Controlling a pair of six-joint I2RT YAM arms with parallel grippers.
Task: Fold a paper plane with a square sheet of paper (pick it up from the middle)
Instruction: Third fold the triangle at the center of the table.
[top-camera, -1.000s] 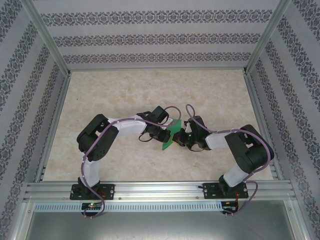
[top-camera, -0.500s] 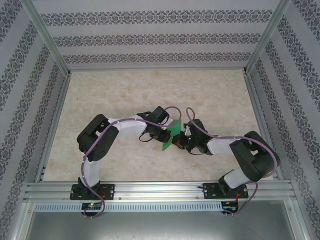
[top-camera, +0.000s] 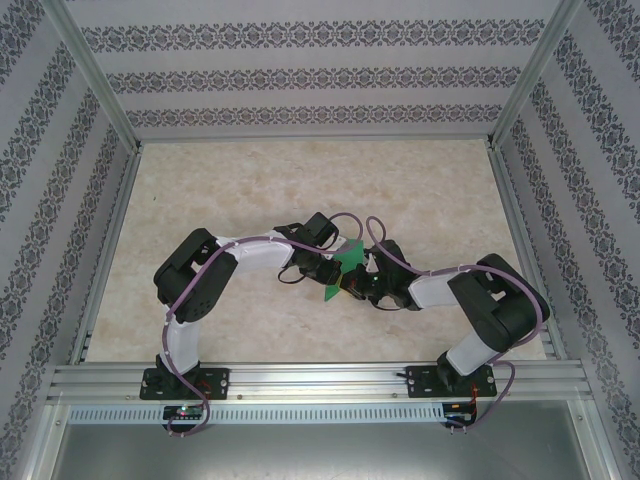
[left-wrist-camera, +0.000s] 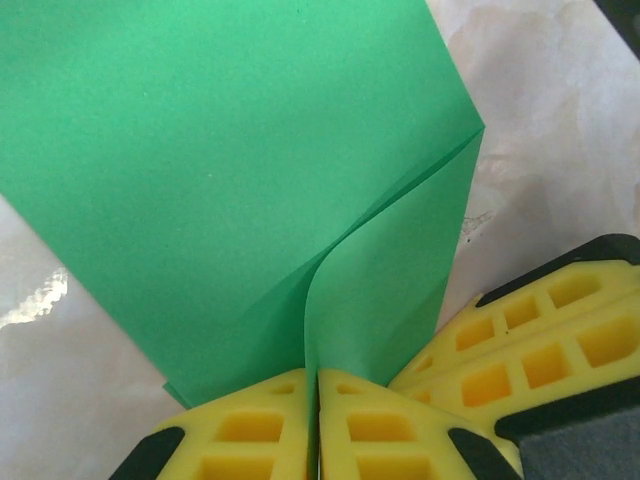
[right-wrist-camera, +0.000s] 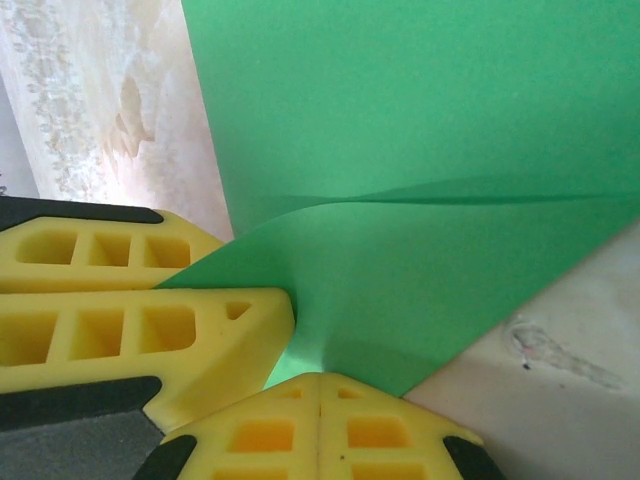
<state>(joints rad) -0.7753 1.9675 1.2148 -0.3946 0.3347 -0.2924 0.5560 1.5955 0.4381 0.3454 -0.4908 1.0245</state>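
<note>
I've got both arms bent in toward each other over the middle of the counter (top-camera: 300, 180), a little nearer the near edge than the far one. The green sheet of paper (top-camera: 347, 263) sits right between them. On the left wrist camera, the left gripper (left-wrist-camera: 317, 375) is nearly closed, with its yellow fingers either side of the paper's edge. One layer curls up from between them in a soft bend and the other layer lies flatter behind it, so the sheet is partly folded over. On the right wrist camera, the right gripper (right-wrist-camera: 320, 378) is closed, nipping the paper at its fingertips just beside the left one's fingers. The two grippers meet at an angle and almost touch. I can't tell whether the paper touches the counter.
</note>
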